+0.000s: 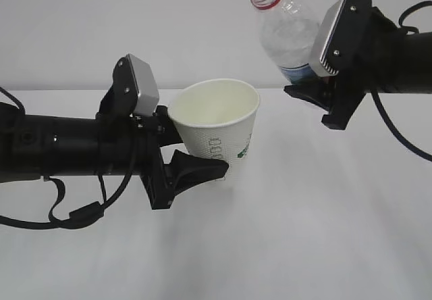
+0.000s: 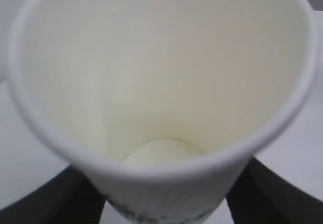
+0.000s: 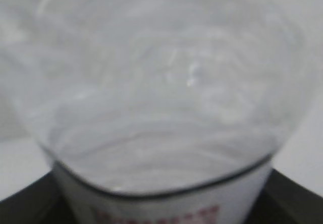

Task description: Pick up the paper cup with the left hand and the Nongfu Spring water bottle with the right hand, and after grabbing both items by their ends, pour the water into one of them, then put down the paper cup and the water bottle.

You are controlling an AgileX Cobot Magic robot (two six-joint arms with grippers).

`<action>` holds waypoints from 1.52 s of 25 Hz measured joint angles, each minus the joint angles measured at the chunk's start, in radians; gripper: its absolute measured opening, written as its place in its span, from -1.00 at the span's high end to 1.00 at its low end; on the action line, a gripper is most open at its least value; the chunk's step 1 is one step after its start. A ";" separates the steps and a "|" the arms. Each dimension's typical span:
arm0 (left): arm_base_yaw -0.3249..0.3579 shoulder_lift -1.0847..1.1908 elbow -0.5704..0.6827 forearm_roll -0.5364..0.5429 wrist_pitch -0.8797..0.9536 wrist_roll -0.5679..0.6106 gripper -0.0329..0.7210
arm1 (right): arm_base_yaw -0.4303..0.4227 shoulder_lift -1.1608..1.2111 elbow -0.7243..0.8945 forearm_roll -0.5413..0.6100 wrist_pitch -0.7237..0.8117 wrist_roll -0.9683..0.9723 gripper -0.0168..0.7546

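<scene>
My left gripper [image 1: 192, 144] is shut on the lower half of the white paper cup [image 1: 216, 121], held off the table and leaning slightly left. In the left wrist view the cup [image 2: 161, 82] shows a pale cream inside and bare bottom, with black fingers [image 2: 45, 204] on either side. To the upper right, my right gripper [image 1: 307, 77] is shut on the Nongfu Spring water bottle [image 1: 287, 33]. The bottle leans left, its red-ringed mouth high and to the right of the cup's rim. The bottle [image 3: 161, 82] fills the right wrist view. I cannot make out the water through its clear wall.
A white table [image 1: 304, 232] lies under both arms and a plain white wall stands behind. The left arm's cable [image 1: 74, 215] hangs in a loop below it. Nothing else stands on the visible table top.
</scene>
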 joint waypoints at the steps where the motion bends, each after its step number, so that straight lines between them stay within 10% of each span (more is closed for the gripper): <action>1: -0.004 0.000 -0.004 0.002 0.010 -0.002 -0.40 | 0.000 0.000 -0.007 0.000 0.003 -0.014 -0.40; 38: -0.015 -0.024 -0.006 0.009 0.026 -0.033 -0.40 | 0.000 0.000 -0.080 0.006 0.047 -0.427 -0.40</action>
